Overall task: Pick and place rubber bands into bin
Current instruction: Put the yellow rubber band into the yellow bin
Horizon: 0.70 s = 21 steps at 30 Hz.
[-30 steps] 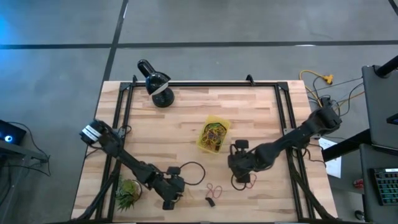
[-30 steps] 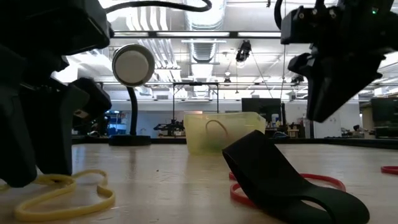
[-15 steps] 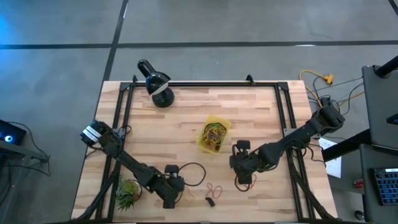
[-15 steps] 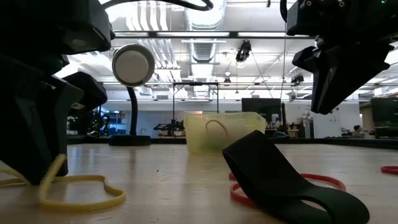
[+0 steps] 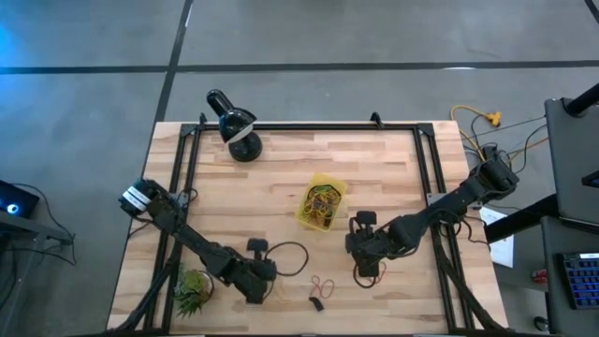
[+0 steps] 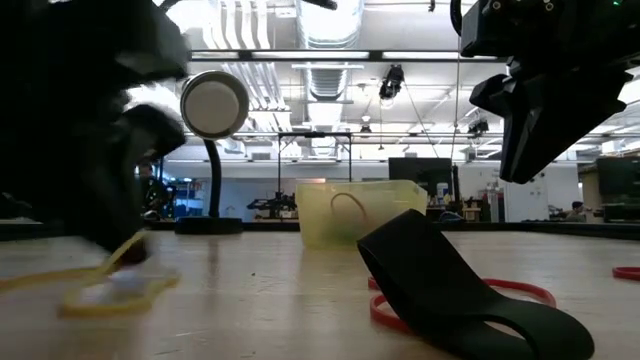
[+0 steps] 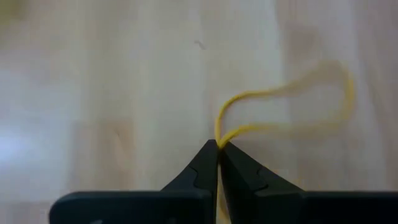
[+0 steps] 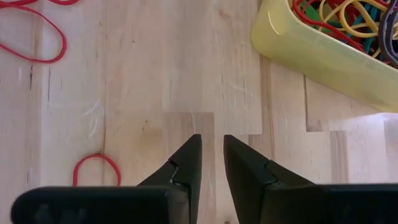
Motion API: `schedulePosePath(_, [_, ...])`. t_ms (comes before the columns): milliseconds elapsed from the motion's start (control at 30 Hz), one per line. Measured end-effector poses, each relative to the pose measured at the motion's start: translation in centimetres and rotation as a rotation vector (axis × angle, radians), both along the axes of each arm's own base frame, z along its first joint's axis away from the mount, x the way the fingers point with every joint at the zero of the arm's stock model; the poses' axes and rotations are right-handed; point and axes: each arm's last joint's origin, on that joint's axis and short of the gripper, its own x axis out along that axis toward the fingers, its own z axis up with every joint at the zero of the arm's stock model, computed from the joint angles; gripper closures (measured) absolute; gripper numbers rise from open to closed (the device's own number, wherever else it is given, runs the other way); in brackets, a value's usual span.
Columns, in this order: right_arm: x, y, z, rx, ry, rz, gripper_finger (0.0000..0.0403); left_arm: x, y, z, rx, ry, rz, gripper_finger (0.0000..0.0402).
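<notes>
**Workshop hall, plank table, one yellow band pinched**

Beyond the pale wooden table [image 5: 281, 178] lies a ducted workshop. The bin [image 5: 321, 203] sits mid-table, full of rubber bands [image 8: 348, 15]. Left gripper [image 7: 218, 147] pinches a yellow band [image 7: 292, 109]; right gripper [image 8: 211, 152] hangs narrowly parted, empty

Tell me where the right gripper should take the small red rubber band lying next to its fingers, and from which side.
Take the small red rubber band on its curved strand, probably from straight above. It lies flat on the table as a thin open loop, with nothing raised to catch from the side. The right gripper, open, could set one finger inside the loop and one outside, then close.
</notes>
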Motion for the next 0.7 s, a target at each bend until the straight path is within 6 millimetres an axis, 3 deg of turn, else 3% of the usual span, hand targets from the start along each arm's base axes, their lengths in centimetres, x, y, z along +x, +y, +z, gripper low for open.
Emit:
schedulePosePath(400, [0.0,0.0,0.0,-0.001,0.001,0.0,0.0344,0.5,2.7,6.2,0.203,-0.293,0.057,0.0401])
schedulePosePath(700, [0.0,-0.1,0.0,-0.018,-0.002,0.003,0.0344,3.1,6.6,8.2,0.361,-0.417,0.113,0.0401])
